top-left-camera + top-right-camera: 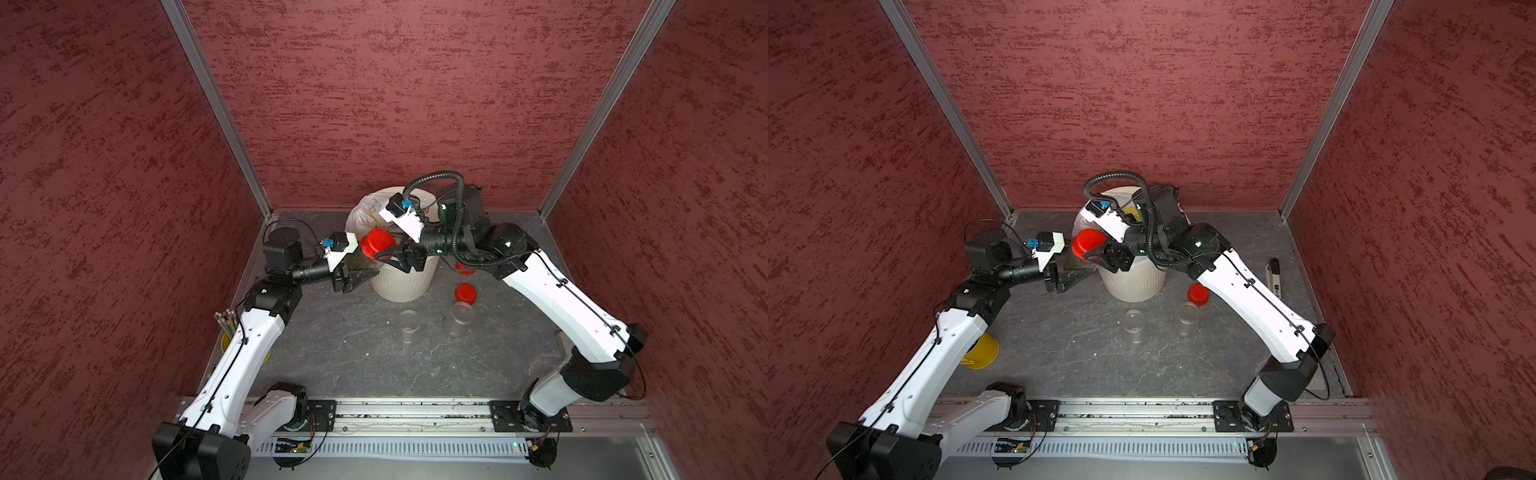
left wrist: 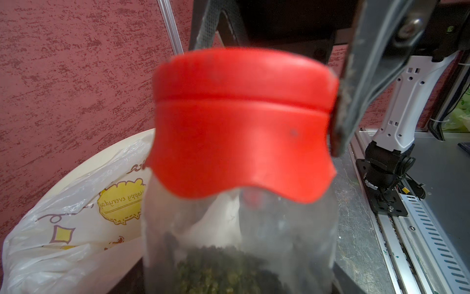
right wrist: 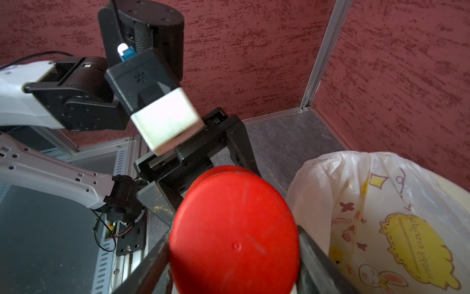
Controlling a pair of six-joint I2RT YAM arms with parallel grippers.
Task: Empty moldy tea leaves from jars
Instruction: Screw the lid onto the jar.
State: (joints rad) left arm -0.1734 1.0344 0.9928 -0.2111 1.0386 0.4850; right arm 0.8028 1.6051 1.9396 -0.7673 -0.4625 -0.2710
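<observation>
The left gripper (image 1: 361,276) is clenched on the body of a small clear cylindrical jar (image 2: 239,241) of dark olive-brown crumbly tea leaves (image 2: 218,269), bracing it while the right gripper (image 1: 382,251) grasps its round red cap (image 1: 377,243), likely to unscrew it. They meet at 9 o'clock of the cream ribbed bin with a white bag (image 1: 399,286), probably so the leaves tip straight in; two empty clear jars (image 1: 409,324) stand at its 5 o'clock

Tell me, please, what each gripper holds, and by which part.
Left gripper: the jar, by its clear body. Right gripper: that jar's red cap, by its sides.
</observation>
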